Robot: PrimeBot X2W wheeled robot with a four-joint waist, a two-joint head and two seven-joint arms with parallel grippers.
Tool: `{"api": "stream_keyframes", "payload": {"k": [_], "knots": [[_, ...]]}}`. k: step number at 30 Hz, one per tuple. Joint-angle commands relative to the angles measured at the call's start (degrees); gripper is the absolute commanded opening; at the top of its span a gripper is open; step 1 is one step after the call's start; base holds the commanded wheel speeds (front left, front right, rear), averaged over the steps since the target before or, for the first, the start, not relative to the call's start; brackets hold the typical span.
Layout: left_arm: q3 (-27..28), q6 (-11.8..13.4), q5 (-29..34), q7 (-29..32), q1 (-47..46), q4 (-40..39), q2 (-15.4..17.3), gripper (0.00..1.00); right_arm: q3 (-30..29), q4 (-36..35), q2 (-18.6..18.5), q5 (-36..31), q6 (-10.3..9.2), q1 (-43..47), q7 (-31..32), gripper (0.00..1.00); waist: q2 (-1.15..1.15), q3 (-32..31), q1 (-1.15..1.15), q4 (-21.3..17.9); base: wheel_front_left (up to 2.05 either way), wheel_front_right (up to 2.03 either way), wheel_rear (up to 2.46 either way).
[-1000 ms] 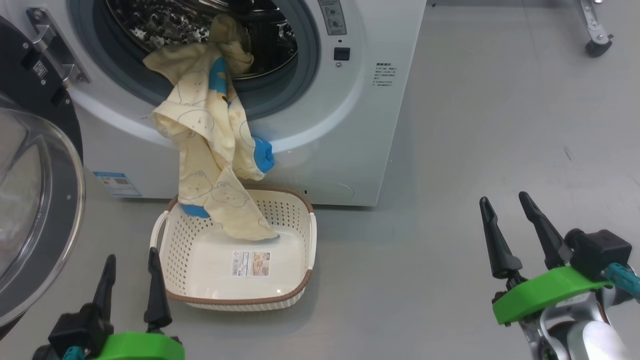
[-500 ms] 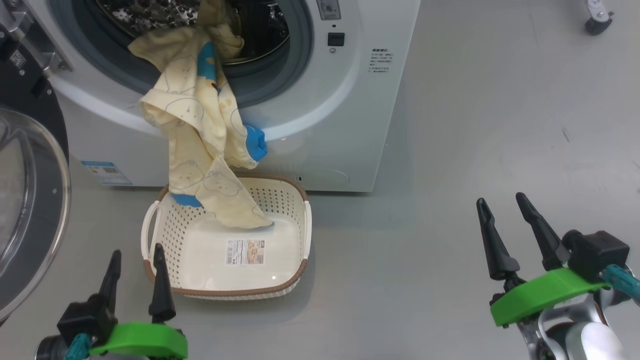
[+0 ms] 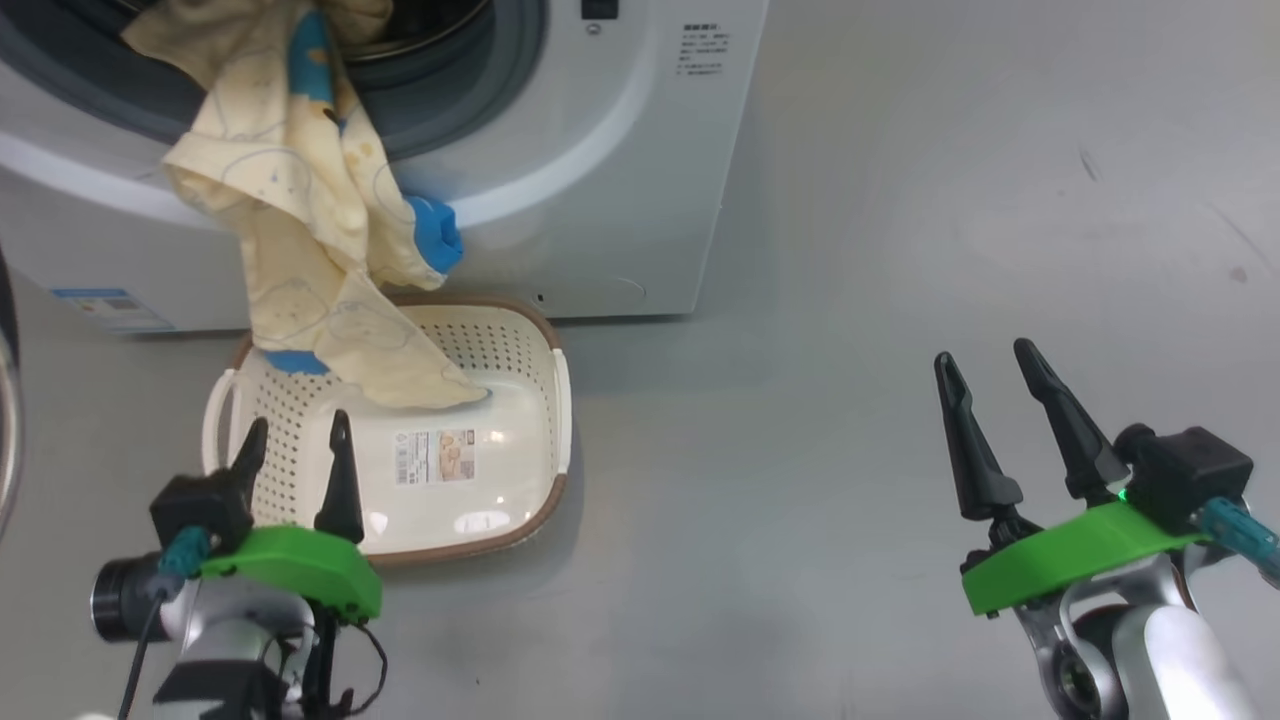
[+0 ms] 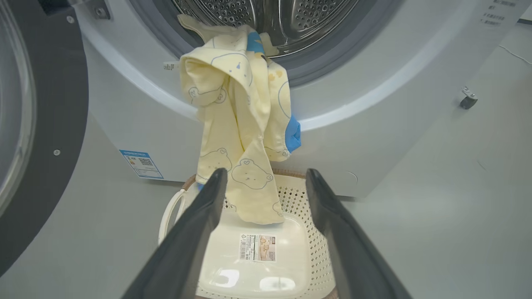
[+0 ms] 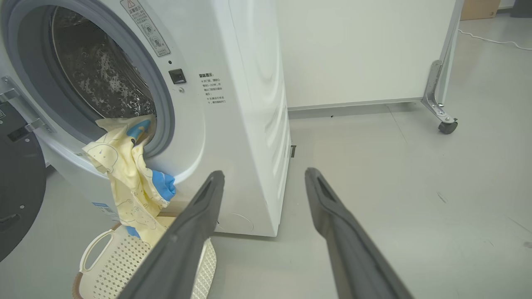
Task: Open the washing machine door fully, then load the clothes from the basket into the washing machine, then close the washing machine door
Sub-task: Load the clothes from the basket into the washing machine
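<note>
Left gripper [image 3: 298,425], fingers spread and empty, was at the near left corner of the basket [image 3: 556,395]. Right gripper [image 3: 982,355], likewise spread and holding nothing, hung over the bare grey floor [image 3: 800,350], well to the right of the basket. The clothes [image 3: 300,220] hung out of the washing machine [image 3: 620,150]: the upper end lay over the grey gasket [image 4: 332,54] into the steel drum [image 4: 291,20], the middle draped down the white front, and the lower end rested on the far part of the basket's floor, just beyond the label [image 3: 433,456]. The basket stood on the floor, just in front of the machine. The washing machine door [image 4: 54,104] stood swung open at the left, black rim and clear centre visible in the left wrist view. A blue sticker [image 3: 110,305] sat low on the machine's front, left of the basket.
</note>
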State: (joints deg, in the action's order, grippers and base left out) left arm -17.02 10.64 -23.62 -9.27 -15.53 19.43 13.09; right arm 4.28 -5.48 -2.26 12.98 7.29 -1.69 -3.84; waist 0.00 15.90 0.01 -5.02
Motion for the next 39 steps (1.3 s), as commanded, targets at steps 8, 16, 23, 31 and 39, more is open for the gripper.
{"api": "stream_keyframes", "payload": {"k": [8,16,23,31,39], "knots": [[2.55,-3.00,-1.94,2.23,-11.61,8.37,2.31,1.00,3.28,-0.84,-0.62,1.23,0.20,-4.95,-2.94,1.00,0.00,8.43,-0.01,-6.20,0.00,0.00,0.00],[4.49,-6.47,-3.66,6.45,-23.32,20.18,7.25,1.00,5.67,1.39,-0.62,3.19,0.20,-7.83,-6.51,1.00,0.00,15.45,-0.01,-11.78,0.00,0.00,0.00],[5.59,-8.45,-4.33,9.45,-31.19,27.89,11.82,1.00,7.54,3.13,-0.62,4.55,0.20,-9.29,-8.63,1.00,0.00,18.85,-0.01,-15.21,0.00,0.00,0.00],[6.24,-9.30,-4.93,12.21,-37.18,34.35,15.07,1.00,9.33,4.66,-0.62,5.92,0.20,-10.53,-10.01,1.00,0.00,20.60,-0.01,-17.46,0.00,0.00,0.00],[5.94,-9.80,-5.43,16.31,-41.78,39.58,16.66,0.00,10.34,5.84,-0.62,7.13,0.20,-11.35,-10.84,1.00,0.00,21.30,-0.01,-18.66,0.00,0.00,0.00]]}}
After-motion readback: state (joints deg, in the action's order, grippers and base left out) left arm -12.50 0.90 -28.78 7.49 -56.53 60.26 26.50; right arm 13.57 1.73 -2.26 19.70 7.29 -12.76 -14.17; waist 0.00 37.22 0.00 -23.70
